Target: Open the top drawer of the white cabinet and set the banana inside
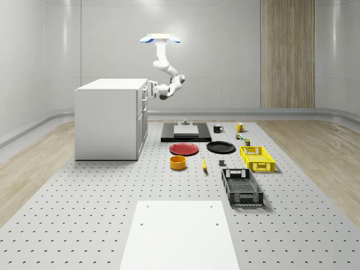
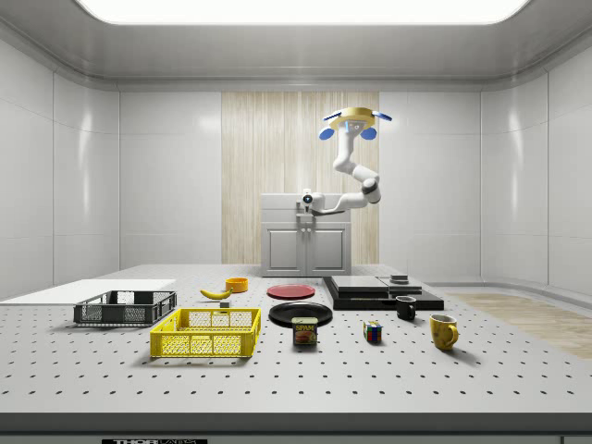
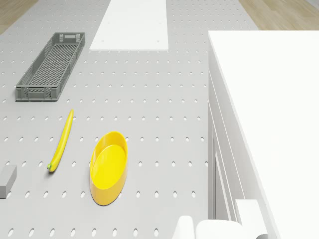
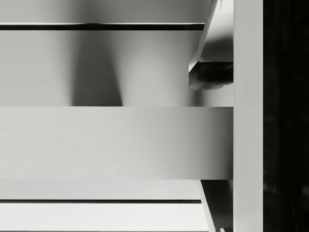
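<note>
The drone [image 1: 160, 38] hovers beside the white cabinet [image 1: 108, 118], end effector [image 1: 150, 88] at its top drawer handle [image 4: 116, 142] to pull, grip state unclear, banana [image 1: 203, 163] at five o'clock

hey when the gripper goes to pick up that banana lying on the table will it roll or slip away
The banana lies flat on its side, so it probably won't roll, though its curve may let it pivot if nudged at one end. Its slim body and smooth-looking skin could slip between narrow fingers, so a grip across the middle seems safest. It looks light for its length.

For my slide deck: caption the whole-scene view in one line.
Drone hovers beside the white cabinet, gripper at its top drawer front; banana lies on the table.
</note>
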Controlling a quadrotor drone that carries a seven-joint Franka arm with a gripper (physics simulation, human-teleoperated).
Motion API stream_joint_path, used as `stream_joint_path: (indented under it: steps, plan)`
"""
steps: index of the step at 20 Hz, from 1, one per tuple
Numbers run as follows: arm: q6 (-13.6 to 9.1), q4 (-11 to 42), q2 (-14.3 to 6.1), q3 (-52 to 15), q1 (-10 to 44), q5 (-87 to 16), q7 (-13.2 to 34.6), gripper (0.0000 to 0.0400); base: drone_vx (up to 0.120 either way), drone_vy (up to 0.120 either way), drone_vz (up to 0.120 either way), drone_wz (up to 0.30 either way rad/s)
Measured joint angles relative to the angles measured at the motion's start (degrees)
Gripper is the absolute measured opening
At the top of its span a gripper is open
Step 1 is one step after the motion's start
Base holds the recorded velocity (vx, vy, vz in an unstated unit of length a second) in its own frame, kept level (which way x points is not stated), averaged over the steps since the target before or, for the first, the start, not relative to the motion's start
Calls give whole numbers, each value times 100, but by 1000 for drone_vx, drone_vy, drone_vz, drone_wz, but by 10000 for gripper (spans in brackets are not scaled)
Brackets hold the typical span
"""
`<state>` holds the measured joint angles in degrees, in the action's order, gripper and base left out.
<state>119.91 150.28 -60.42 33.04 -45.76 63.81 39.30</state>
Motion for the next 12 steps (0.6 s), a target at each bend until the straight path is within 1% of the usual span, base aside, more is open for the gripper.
stream_joint_path:
  steps: [1, 2, 4, 7, 9, 10, 11, 12]
  plan:
    - [-17, -3, 12, -14, 21, 16, 7, 151, 0, 0, 0, 0]
    - [-52, 29, 95, 8, 54, 120, -345, 141, 0, 0, 0, 0]
    - [-119, 9, 103, -32, 129, 132, -237, 127, 0, 0, 0, 0]
    - [-245, -21, 60, 6, 231, -1, 73, 137, 0, 0, 0, 0]
    - [-346, -41, 23, 65, 299, -114, 153, 143, 0, 0, 0, 0]
    - [-404, -12, 69, 132, 336, -96, -148, 137, 0, 0, 0, 0]
    - [-489, -24, 96, 148, 404, -103, -170, 140, 0, 0, 0, 0]
    - [-549, -43, 76, 169, 448, -144, -116, 132, 0, 0, 0, 0]
